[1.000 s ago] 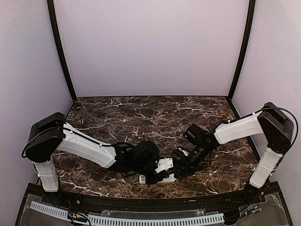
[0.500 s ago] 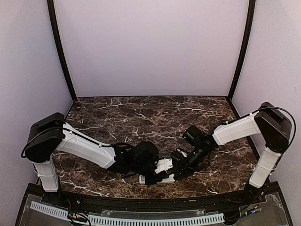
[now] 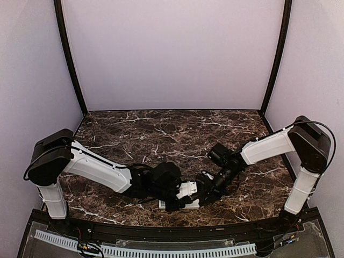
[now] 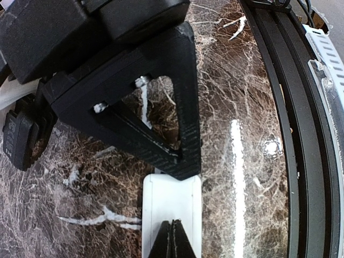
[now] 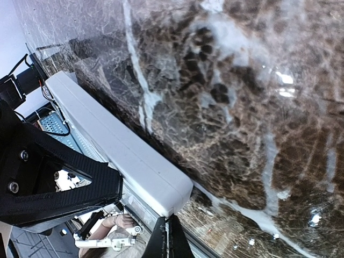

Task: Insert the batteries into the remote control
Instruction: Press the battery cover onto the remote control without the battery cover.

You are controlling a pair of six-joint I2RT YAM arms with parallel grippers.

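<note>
Remote control (image 4: 172, 201), table's (image 3: 161, 129) 6 o'clock: probably light, rigid, slick; take across long edges; left gripper (image 4: 172, 239), right gripper (image 5: 168, 237) pressed together.

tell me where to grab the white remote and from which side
Probably across its two long edges, near mid-length, coming straight down from above. The remote control is a slim, long slab lying flat on the marble table; its long sides are parallel and close together, so narrow jaws can span them.
</note>
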